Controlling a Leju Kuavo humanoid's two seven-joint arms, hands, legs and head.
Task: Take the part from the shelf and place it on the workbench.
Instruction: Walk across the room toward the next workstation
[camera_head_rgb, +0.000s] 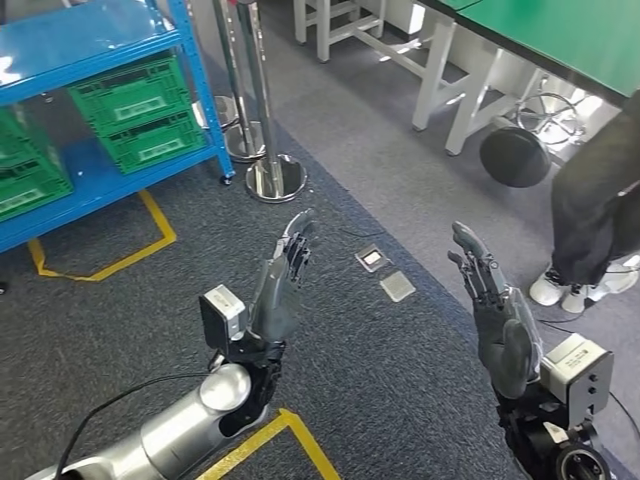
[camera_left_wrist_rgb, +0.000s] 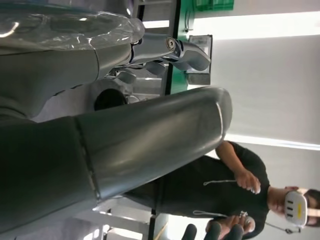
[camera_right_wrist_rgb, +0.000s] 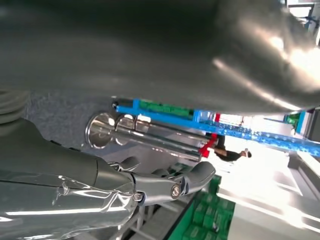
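You can't see the part itself yet. Best guess is it sits inside one of the green crates (camera_head_rgb: 143, 125) on the blue shelf (camera_head_rgb: 198, 85), upper left in the head view; crate contents are hidden from this angle.

Handling, as judgement only: with the part unseen you can't rate weight or stiffness. Assume rigid and possibly slick, and take it across its widest flat sides, not by an edge. The crates are ribbed plastic, so expect stiff walls and a rim that crowds the fingers going in.

The left hand (camera_head_rgb: 281, 283) is raised palm-in over the carpet, fingers extended and slightly apart, holding nothing. The right hand (camera_head_rgb: 494, 310) is the same: fingers up, loosely spread, empty.

The shelf's near right corner post stands just beside two chrome stanchions (camera_head_rgb: 260, 100). The green-topped workbench (camera_head_rgb: 573, 35) runs along the upper right, well apart from the shelf. A person (camera_head_rgb: 596, 215) in dark clothes stands at the right edge, near a black stool (camera_head_rgb: 515, 150).

Task not started: close on the shelf first, and watch the stanchion bases.
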